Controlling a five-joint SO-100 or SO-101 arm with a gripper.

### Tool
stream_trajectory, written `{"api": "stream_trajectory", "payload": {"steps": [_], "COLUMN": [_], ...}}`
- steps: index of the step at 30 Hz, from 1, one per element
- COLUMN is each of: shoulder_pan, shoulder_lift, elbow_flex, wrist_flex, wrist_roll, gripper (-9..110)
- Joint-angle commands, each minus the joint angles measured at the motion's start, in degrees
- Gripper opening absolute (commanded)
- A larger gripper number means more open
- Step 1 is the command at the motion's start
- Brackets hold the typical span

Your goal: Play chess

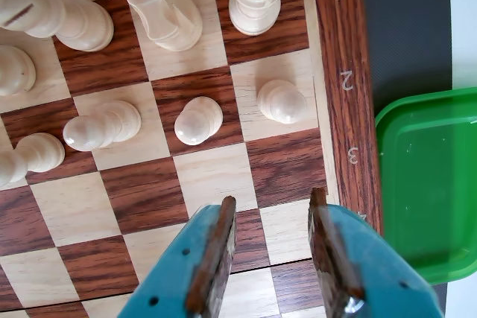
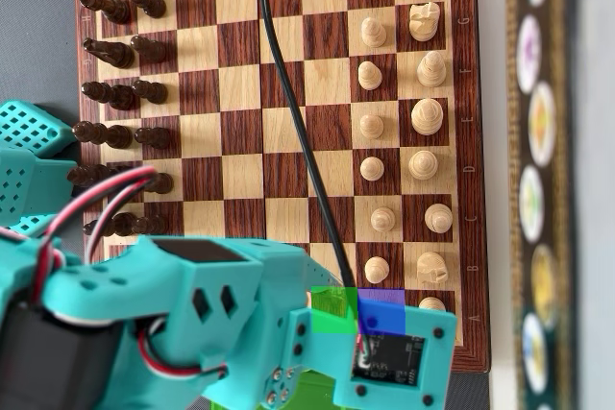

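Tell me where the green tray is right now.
In the wrist view, the green tray sits at the right edge, off the chessboard, beside the rim's numerals 2 and 3, right of the open jaws.

Colours: wood-tone chess set, teal arm, green tray.

Wooden chessboard point(image 2: 288, 141) checkered in dark reddish-brown and pale maple squares, red-brown border with pale numerals point(image 1: 346, 80). Cream-white wooden chess pieces point(image 1: 197, 121) at top of wrist view, right side of overhead view; dark brown, near-black wooden chess pieces point(image 2: 120, 93) on left of overhead view. Teal plastic two-finger gripper point(image 1: 272, 217), brown inner pads point(image 1: 212, 258). Teal arm body point(image 2: 173, 304) with red, white and black wires; black cable point(image 2: 288, 112) across board. Bright green plastic tray point(image 1: 432, 184) on dark grey mat point(image 1: 402, 27).
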Motion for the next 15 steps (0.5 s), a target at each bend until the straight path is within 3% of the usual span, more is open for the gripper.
{"api": "stream_trajectory", "payload": {"steps": [1,15], "shoulder_pan": [0.62,0.62], "shoulder_lift": [-0.26,-10.63], "elbow_flex": [-3.52,-14.77], "wrist_flex": [0.09,0.09], "wrist_roll": [-0.44,-5.63], "gripper": [15,15]}}
